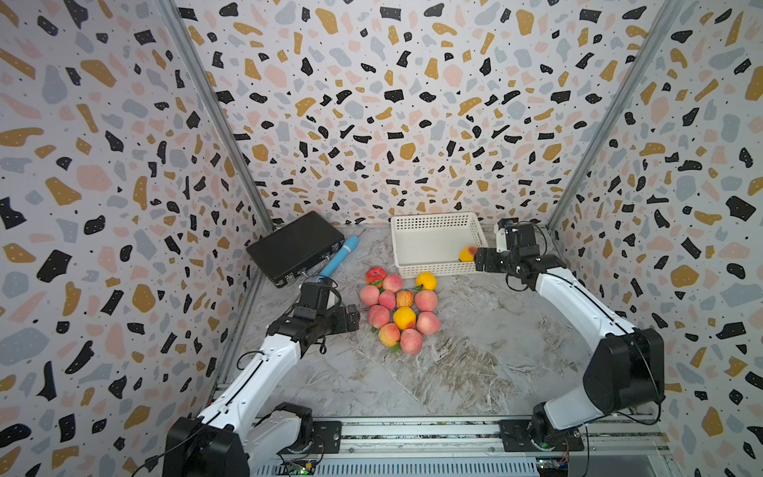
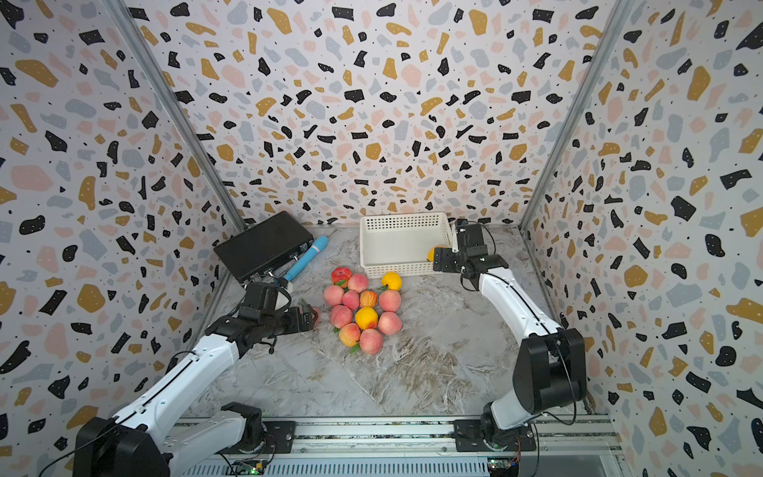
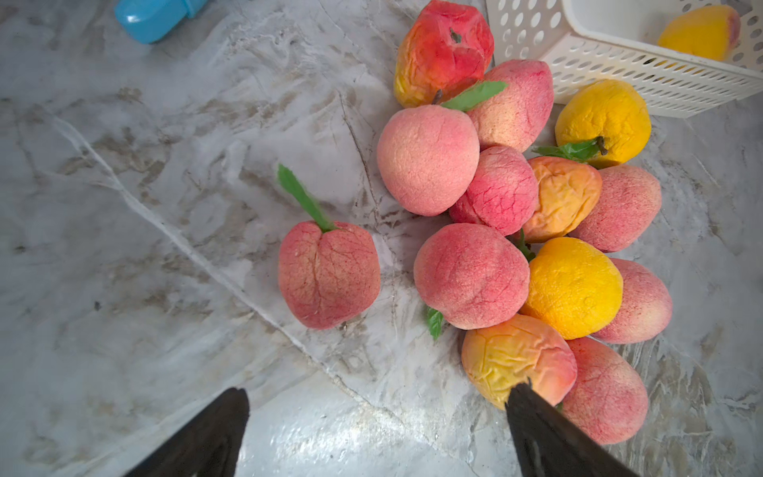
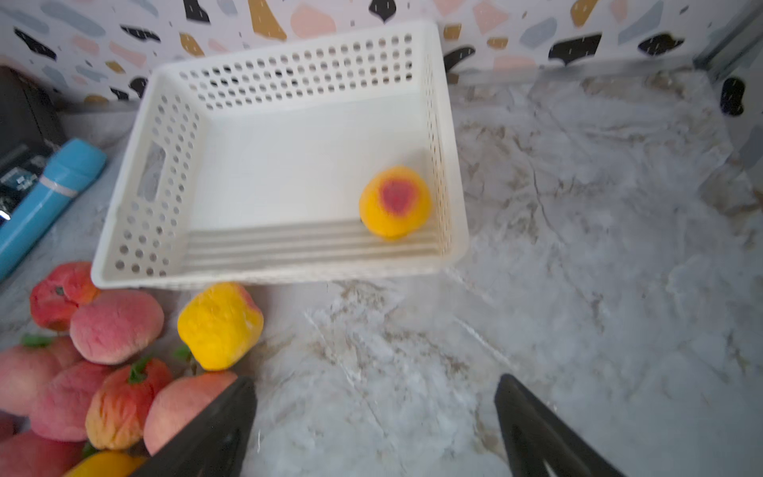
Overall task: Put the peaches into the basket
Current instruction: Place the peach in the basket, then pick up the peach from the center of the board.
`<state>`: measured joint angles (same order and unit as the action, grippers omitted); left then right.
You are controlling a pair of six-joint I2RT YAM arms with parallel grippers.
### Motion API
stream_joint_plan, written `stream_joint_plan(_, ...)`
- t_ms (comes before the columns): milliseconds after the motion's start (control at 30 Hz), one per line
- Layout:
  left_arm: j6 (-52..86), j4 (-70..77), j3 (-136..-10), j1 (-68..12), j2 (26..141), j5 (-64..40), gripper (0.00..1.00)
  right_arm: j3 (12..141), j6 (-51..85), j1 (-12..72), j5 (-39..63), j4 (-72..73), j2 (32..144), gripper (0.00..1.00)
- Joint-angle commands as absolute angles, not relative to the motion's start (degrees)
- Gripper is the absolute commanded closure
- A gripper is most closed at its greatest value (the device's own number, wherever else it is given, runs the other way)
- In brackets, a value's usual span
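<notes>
right end effector (image 4: 374, 380) gapes wide and empty, arm stretched beside the basket (image 4: 289, 70), one yellow peach (image 4: 395, 202) inside. left end effector (image 3: 384, 388) wide, near a lone peach (image 3: 329, 274); other peaches (image 1: 398, 314) clustered on the table (image 1: 475, 363).

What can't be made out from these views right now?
- Lone pink peach: in both top views almost wholly hidden behind the left gripper.
- Yellow peach in the basket: right wrist view blurred; right gripper partly covers it in both top views, so whether it has settled is unclear.
- Black case: cut off by the right wrist view's edge.
</notes>
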<state>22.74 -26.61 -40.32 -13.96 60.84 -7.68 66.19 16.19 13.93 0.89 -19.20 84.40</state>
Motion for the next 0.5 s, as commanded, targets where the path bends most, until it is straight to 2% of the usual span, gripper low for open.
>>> stream_joint_plan(0,23.99,-28.39,-41.54,-14.11,61.94,-5.28,0.01,55.7,18.76,14.2,5.49,-11.69,78.85,0.09)
stream_joint_plan(167,25.35,-30.47,-42.03,-14.12,64.61,-3.67,0.01,44.38,19.68,14.21,6.88,-4.16,71.33,0.11)
stream_joint_plan(467,26.28,-25.86,-45.26,-14.13,72.51,-5.81,0.01,40.63,20.79,14.22,7.99,0.1,69.92,0.11)
